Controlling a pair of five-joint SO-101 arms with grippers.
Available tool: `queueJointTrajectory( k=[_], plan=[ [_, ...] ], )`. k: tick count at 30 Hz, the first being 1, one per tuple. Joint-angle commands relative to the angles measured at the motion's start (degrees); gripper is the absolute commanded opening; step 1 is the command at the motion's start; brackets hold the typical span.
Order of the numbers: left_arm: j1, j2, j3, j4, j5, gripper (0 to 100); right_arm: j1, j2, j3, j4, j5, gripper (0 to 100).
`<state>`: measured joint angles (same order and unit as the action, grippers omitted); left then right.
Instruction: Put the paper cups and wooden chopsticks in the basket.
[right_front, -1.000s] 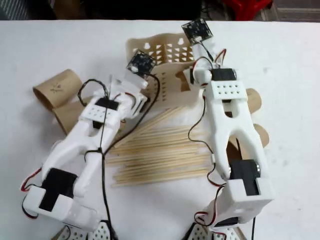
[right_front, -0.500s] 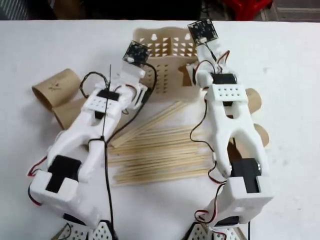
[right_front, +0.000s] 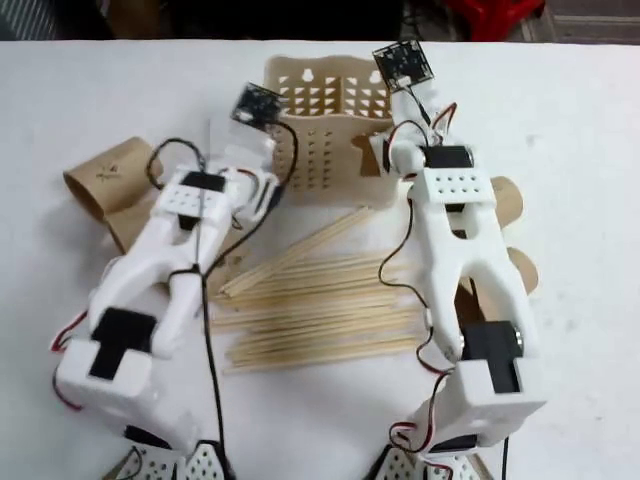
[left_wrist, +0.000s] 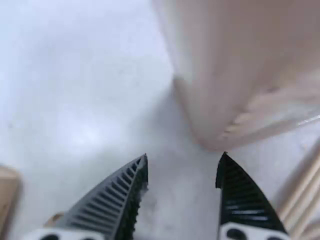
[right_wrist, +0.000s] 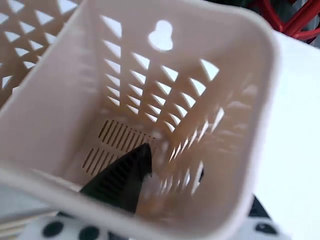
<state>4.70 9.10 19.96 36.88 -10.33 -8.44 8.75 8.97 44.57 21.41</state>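
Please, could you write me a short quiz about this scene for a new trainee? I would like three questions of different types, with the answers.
1. True or false: the wooden chopsticks already lie inside the basket.
2. Multiple choice: the left gripper has its fingers A) open, holding nothing; B) shut on a cup; C) shut on chopsticks.
3. How many paper cups lie on the left half of the table?
Key: 1 false; 2 A; 3 three.
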Motion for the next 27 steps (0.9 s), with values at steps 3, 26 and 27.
queueJointTrajectory(
  k=[3, 26, 27],
  plan=[
    [-3.6, -14.2, -7.5, 15.6, 0.7, 23, 0.2, -5.3, 0.1, 6.2, -0.2, 15.2],
    [0.2, 2.5, -57.5, 33.4, 8.9, 23, 0.3, 0.1, 0.5, -3.8, -3.2, 23.3],
    [0.2, 4.9, -59.2, 35.0, 10.4, 23, 0.3, 0.1, 0.5, -3.8, -3.2, 23.3]
  ],
)
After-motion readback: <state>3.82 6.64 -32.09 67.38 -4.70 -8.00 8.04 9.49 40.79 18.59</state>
